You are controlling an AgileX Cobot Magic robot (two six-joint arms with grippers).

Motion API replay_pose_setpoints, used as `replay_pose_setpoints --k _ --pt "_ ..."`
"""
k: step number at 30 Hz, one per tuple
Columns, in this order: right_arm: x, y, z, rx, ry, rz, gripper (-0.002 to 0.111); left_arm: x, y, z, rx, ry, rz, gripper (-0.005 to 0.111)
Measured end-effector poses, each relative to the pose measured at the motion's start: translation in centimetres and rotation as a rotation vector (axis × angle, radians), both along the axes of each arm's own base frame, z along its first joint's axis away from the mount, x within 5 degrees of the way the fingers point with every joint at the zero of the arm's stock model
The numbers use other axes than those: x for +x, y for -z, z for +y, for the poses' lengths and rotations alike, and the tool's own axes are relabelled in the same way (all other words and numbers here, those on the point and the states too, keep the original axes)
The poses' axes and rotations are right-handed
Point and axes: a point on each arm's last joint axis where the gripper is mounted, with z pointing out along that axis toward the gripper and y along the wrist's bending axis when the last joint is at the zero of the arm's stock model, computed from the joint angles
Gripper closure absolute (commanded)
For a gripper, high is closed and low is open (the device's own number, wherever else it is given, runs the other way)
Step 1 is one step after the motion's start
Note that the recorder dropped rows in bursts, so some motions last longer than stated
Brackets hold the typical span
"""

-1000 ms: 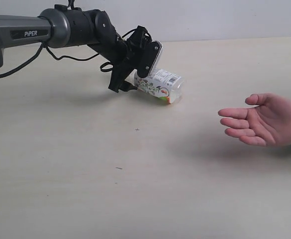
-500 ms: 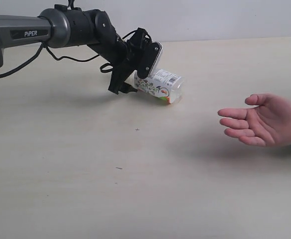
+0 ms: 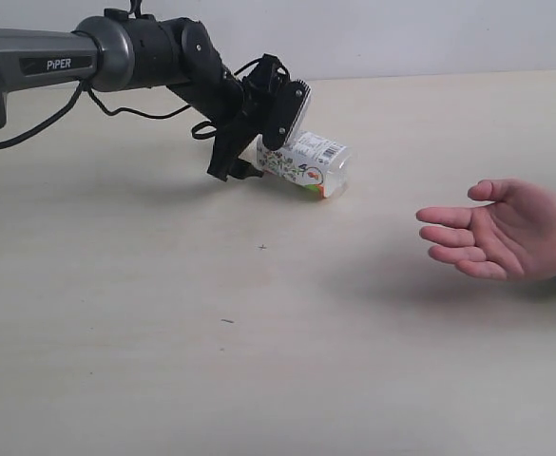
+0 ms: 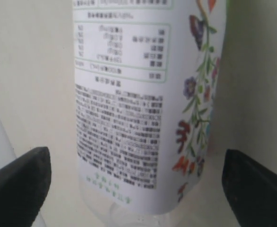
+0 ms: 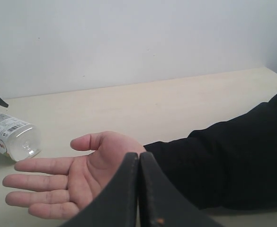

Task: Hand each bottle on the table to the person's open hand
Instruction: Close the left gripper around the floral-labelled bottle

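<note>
The left pincer (image 3: 252,157) stands wide open and holds nothing. Its two black fingers sit on either side of the small clear plastic bottle with the white floral label (image 3: 311,163), and the left wrist view shows a gap between each finger and the label. The bottle lies on its side on the wide pale beige tabletop (image 3: 163,332), with its clear end reaching out past the fingertips. The step in hand looks like the grasp. The jaws should probably close evenly across the labelled body, since a round bottle may roll off a lopsided squeeze and thin plastic may dent under a hard one. A clean lift should come before any swing. The person's bare open hand (image 3: 506,228) waits palm up, well apart from the pincer and beyond the bottle's far end, with bare table between them. The right pincer (image 5: 139,189) is closed and empty, close to that palm and the dark sleeve (image 5: 233,156), so the handover path should keep clear of it. No other bottle is in view.
</note>
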Motion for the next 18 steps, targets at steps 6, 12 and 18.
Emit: replay_pose_setpoints --k 6,12,18 --pt "0.0 0.0 0.0 0.0 0.0 0.0 0.108 0.01 0.03 0.09 -0.001 -0.005 0.008 0.014" --pt "0.0 0.0 0.0 0.0 0.0 0.0 0.108 0.04 0.04 0.18 -0.003 -0.013 0.014 0.014" --pt "0.0 0.0 0.0 0.0 0.0 0.0 0.108 0.06 0.09 0.38 0.0 -0.015 0.024 0.014"
